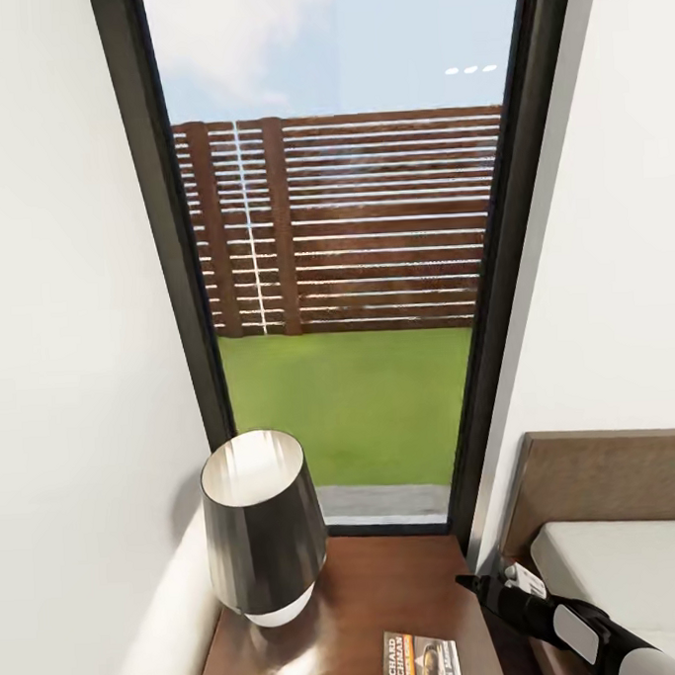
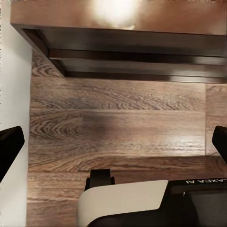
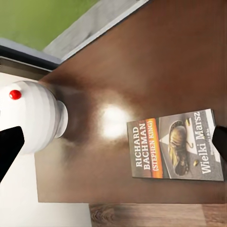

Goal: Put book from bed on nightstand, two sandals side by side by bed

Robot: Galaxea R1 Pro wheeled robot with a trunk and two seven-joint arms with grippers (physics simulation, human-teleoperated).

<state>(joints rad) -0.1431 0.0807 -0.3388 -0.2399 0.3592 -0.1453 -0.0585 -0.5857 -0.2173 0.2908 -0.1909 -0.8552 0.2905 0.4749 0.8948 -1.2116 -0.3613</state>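
The book (image 1: pixel 422 662) lies flat on the dark brown nightstand (image 1: pixel 390 592), near its front edge, cover up with "RICHARD BACHMAN" readable. In the right wrist view the book (image 3: pixel 177 144) rests on the glossy top (image 3: pixel 156 61), and my right gripper (image 3: pixel 113 142) hovers above it, open and empty, its black fingers (image 3: pixel 9 146) far apart. In the head view that gripper (image 1: pixel 479 585) hangs over the nightstand's right edge, beside the bed (image 1: pixel 627 570). My left gripper (image 2: pixel 113 142) is open and empty above the plank floor, near the nightstand's front (image 2: pixel 127 52). The sandals are out of view.
A lamp (image 1: pixel 263 524) with a dark shade and a white base (image 3: pixel 33 116) stands on the nightstand's left half. Behind is a tall black-framed window (image 1: pixel 344 278) onto fence and grass. White walls close in on both sides. The bed's headboard (image 1: pixel 602 472) rises at the right.
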